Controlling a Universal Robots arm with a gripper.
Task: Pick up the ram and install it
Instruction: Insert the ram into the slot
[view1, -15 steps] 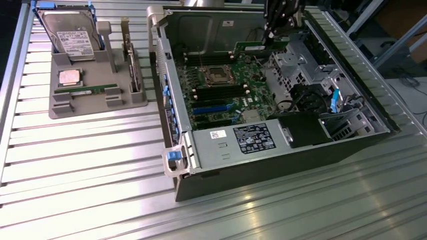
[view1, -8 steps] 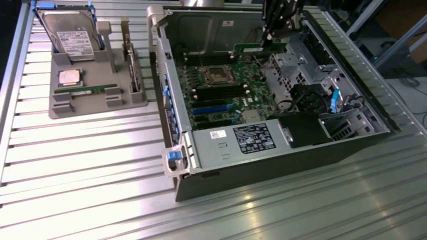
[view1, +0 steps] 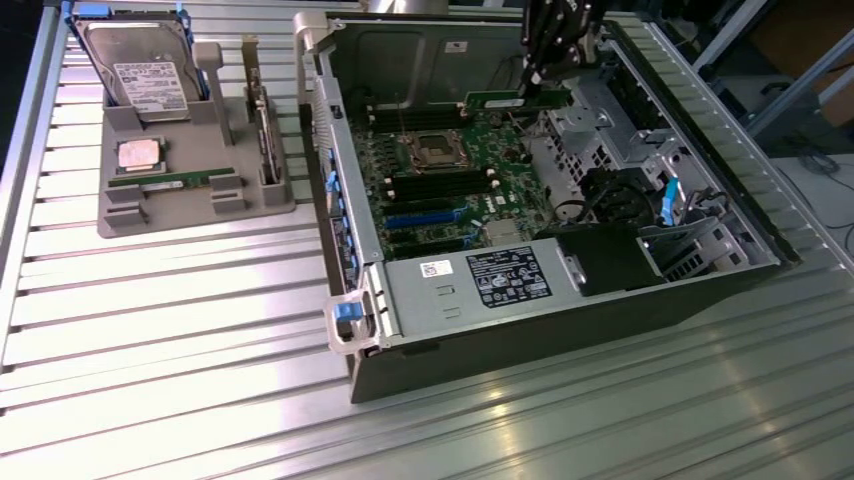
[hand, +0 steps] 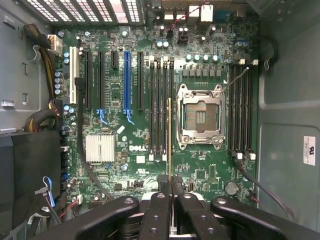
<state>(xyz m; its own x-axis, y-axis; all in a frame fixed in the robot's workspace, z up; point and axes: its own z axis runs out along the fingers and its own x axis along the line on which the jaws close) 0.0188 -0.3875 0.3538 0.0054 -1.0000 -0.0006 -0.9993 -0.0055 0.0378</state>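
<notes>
The hand (view1: 550, 85) was clamped narrow on the ram (view1: 514, 100), holding it level above the motherboard (view1: 447, 180) inside the open computer case (view1: 400, 60). On the wrist view, the ram's thin edge ran along the memory slots (hand: 159, 107), just beside the processor socket (hand: 200, 117).

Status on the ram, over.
Fingers shut on ram. Ram held edge-on above motherboard slots beside empty socket. Nothing seen blocking those slots.
</notes>
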